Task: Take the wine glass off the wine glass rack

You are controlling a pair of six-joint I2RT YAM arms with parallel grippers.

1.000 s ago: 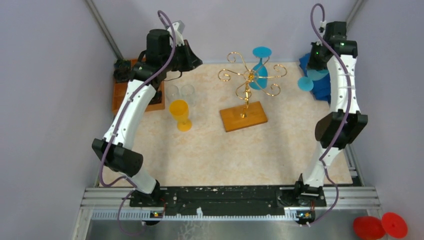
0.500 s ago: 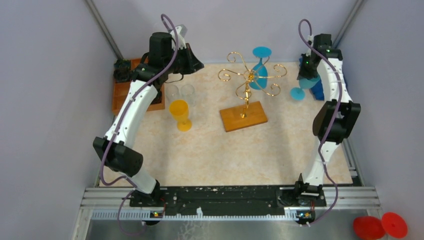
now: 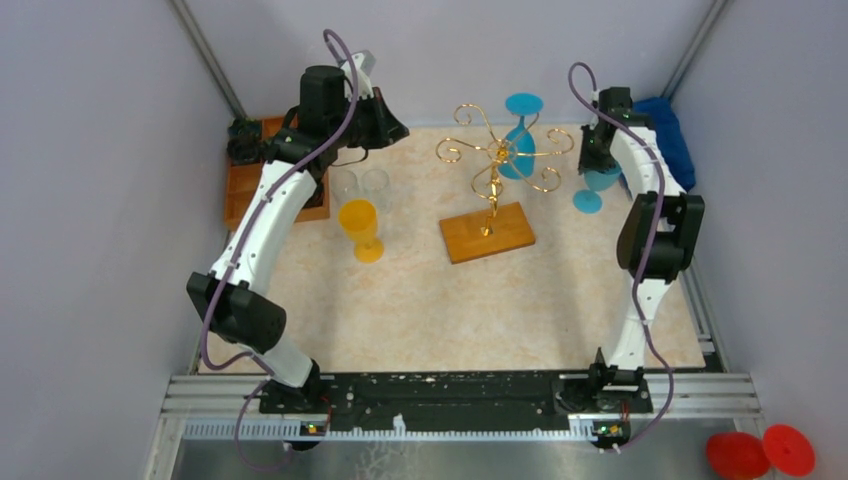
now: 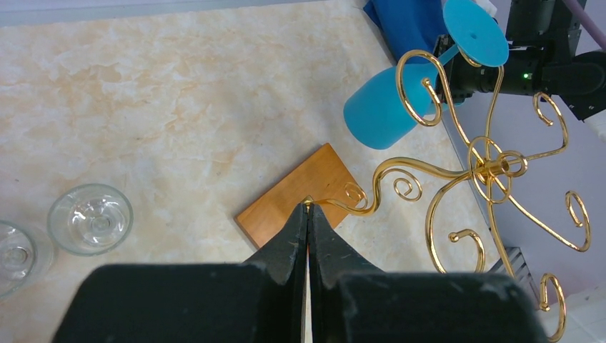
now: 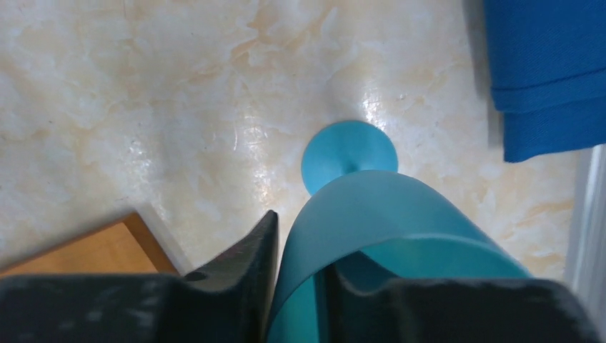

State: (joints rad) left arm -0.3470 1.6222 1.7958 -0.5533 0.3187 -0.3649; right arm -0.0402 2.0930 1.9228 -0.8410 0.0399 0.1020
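The gold wire wine glass rack (image 3: 492, 180) stands on its wooden base (image 3: 487, 232) at the back middle. A blue wine glass (image 3: 520, 150) hangs upside down on a far arm. My left gripper (image 3: 400, 128) is shut on nothing, in the air left of the rack; hub (image 4: 489, 169) and hanging glass (image 4: 379, 107) show beyond. A second blue wine glass (image 3: 603, 178) stands right of the rack, its foot (image 5: 350, 153) on the table. My right gripper (image 5: 300, 243) straddles its rim wall (image 5: 379, 214), jaws slightly parted, a sliver of table beside the outer finger.
An orange glass (image 3: 360, 225) and two clear glasses (image 3: 345, 185) (image 3: 376, 182) stand left of the rack. An orange-brown tray (image 3: 240, 185) sits at the back left. A blue cloth (image 3: 665, 135) lies at the back right corner. Red discs (image 3: 760, 452) lie off the table, front right.
The right arm has swung left and down with the blue wine glass, whose foot now rests on the table. Its jaws have loosened. The left arm has barely moved.
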